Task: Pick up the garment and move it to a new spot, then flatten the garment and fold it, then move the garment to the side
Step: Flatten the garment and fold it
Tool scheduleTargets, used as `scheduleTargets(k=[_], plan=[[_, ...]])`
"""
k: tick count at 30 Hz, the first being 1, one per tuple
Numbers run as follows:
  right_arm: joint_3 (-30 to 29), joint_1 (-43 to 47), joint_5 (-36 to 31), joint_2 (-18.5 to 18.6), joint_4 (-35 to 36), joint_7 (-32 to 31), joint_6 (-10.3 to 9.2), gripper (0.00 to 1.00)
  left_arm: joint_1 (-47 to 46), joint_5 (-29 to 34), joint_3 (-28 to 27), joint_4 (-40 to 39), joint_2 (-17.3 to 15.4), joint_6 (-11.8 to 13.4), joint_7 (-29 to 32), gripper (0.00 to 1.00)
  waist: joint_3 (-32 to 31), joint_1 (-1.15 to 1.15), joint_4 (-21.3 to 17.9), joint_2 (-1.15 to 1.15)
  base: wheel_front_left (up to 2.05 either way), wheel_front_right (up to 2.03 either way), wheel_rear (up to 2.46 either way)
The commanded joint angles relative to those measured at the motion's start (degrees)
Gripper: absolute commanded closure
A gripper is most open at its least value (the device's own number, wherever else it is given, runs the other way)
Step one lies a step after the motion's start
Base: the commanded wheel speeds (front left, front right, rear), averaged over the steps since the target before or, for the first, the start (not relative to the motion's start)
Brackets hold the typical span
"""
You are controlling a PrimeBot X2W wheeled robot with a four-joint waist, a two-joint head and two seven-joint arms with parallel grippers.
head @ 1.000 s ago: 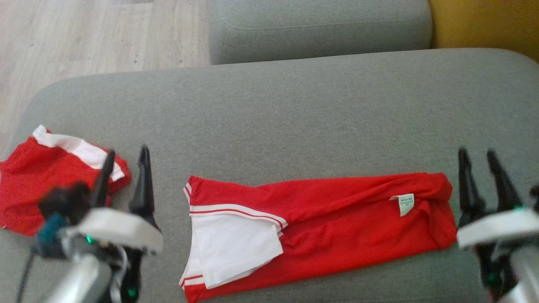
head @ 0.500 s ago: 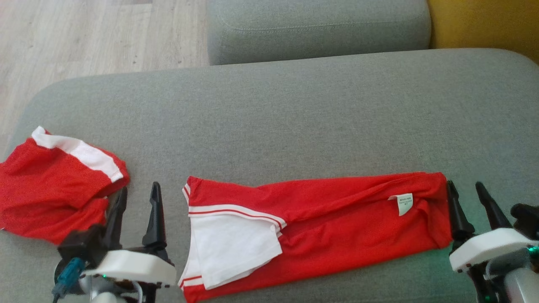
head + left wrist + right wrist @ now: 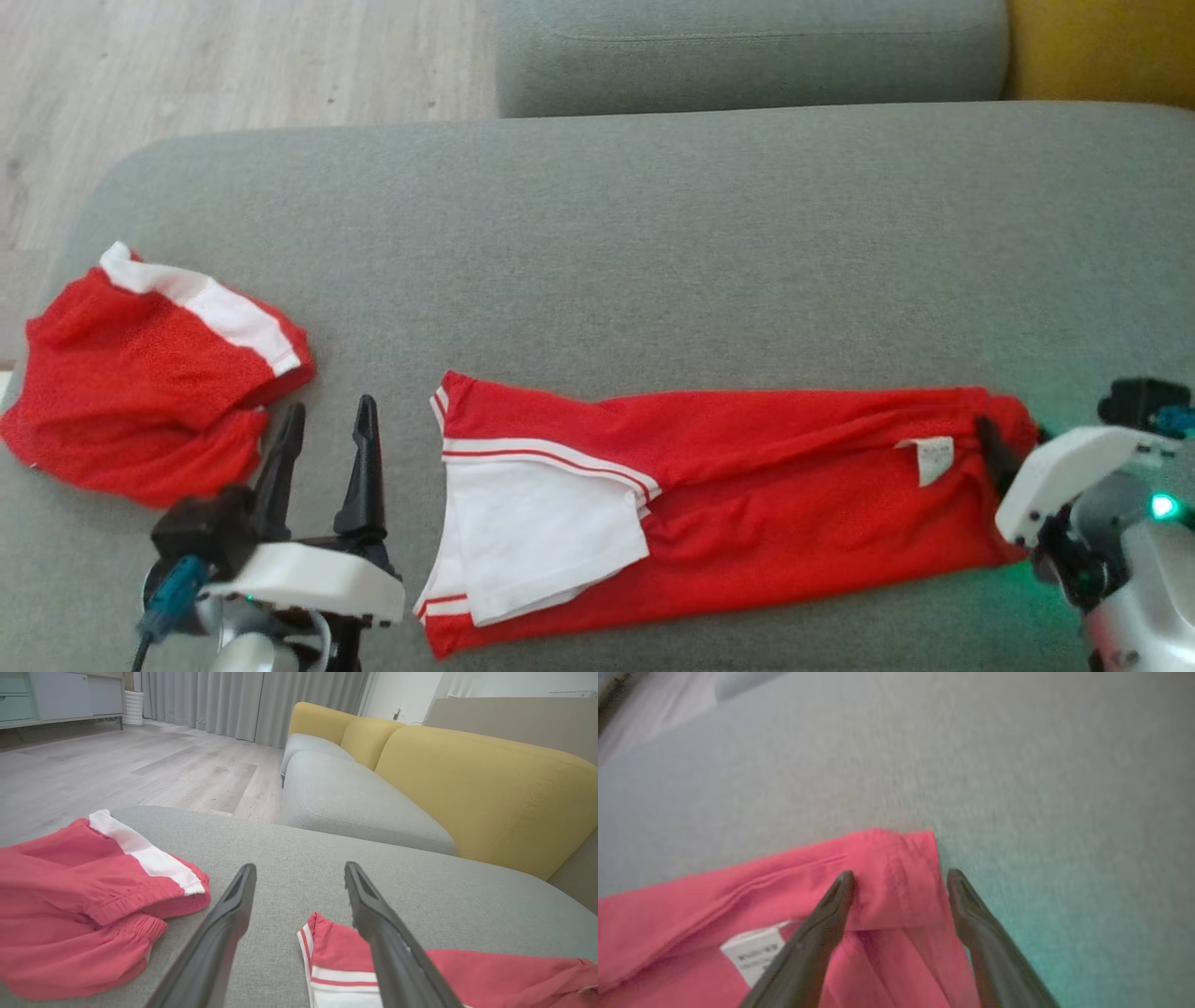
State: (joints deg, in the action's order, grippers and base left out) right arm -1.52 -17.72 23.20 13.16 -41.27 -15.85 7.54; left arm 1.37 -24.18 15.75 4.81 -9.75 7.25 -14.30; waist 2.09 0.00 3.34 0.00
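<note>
Garment (image 3: 747, 495) lies flat, folded lengthwise; cross-fold and move aside judged outstanding; left gripper (image 3: 331, 403) wide near striped end; right gripper (image 3: 901, 872) wide astride opposite corner.

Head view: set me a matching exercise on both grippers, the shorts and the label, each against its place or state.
1 left gripper
2 right gripper
3 shorts
4 label

A white, on the garment near its right end
B open, at the garment's right end
C bunched at the cushion's left end
D open, between shorts and garment

Pairs: 1-D, 2-B, 3-C, 4-A
</note>
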Motion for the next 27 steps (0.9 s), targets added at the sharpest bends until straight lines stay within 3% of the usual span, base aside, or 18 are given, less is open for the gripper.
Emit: scheduleTargets(k=[1, 8, 13, 14, 15, 16, 17, 18, 20, 27], plan=[[0.4, -2.2, 0.1, 1.1, -0.2, -1.1, -0.05, 0.00, -3.0, 0.7, -2.8, -1.3, 0.0, -0.2, -0.7, 0.00, 0.1, 0.00, 0.6, 0.00, 0.00, 0.00, 0.00], [-2.5, -3.4, -1.1, 0.5, -8.3, -7.0, -0.05, 0.00, -2.8, 1.3, -4.3, 0.0, 0.8, -1.1, -0.7, 0.00, 0.3, 0.00, 1.5, 0.00, 0.00, 0.00, 0.00], [-1.5, -3.8, 0.6, -1.9, -12.5, -15.9, -0.05, 0.00, -3.0, 1.9, -4.8, 0.6, 1.2, -1.6, -0.7, 0.00, 0.2, 0.00, 1.8, 0.00, 0.00, 0.00, 0.00], [-0.9, -3.8, 1.3, -2.4, -12.6, -17.7, -0.05, 0.08, -3.0, 2.0, -4.9, 0.7, 1.2, -1.7, -0.7, 0.00, 0.2, 0.00, 1.8, 0.00, 0.00, 0.00, 0.00], [-0.4, -3.9, 1.9, -2.8, -12.3, -18.7, -0.05, 0.24, -2.9, 2.0, -5.0, 0.8, 1.3, -1.7, -0.7, 0.00, 0.1, 0.00, 1.7, 0.00, 0.00, 0.00, 0.00], [0.1, -3.9, 2.4, -3.0, -11.8, -19.1, -0.05, 0.49, -2.9, 2.1, -5.1, 0.8, 1.3, -1.7, -0.7, 0.00, 0.0, 0.00, 1.7, 0.00, 0.00, 0.00, 0.00], [0.4, -3.9, 2.9, -3.2, -11.3, -19.4, -0.05, 0.64, -2.8, 2.1, -5.3, 0.9, 1.4, -1.8, -0.7, 0.00, -0.1, 0.00, 1.7, 0.00, 0.00, 0.00, 0.00], [0.7, -3.9, 3.6, -3.4, -10.7, -19.5, -0.05, 0.95, -2.8, 2.2, -5.4, 1.0, 1.5, -1.8, -0.7, 0.00, -0.2, 0.00, 1.7, 0.00, 0.00, 0.00, 0.00], [0.9, -4.0, 4.1, -3.5, -10.0, -19.4, -0.05, 1.00, -2.7, 2.2, -5.5, 1.1, 1.5, -1.9, -0.7, 0.00, -0.3, 0.00, 1.6, 0.00, 0.00, 0.00, 0.00], [2.3, -5.2, 6.6, -0.9, -5.3, -18.8, -0.05, 1.00, -2.4, 2.5, -6.0, 1.4, 2.0, -2.4, -0.7, 0.00, -1.1, 0.00, 0.8, 0.00, 0.00, 0.00, 0.00]])
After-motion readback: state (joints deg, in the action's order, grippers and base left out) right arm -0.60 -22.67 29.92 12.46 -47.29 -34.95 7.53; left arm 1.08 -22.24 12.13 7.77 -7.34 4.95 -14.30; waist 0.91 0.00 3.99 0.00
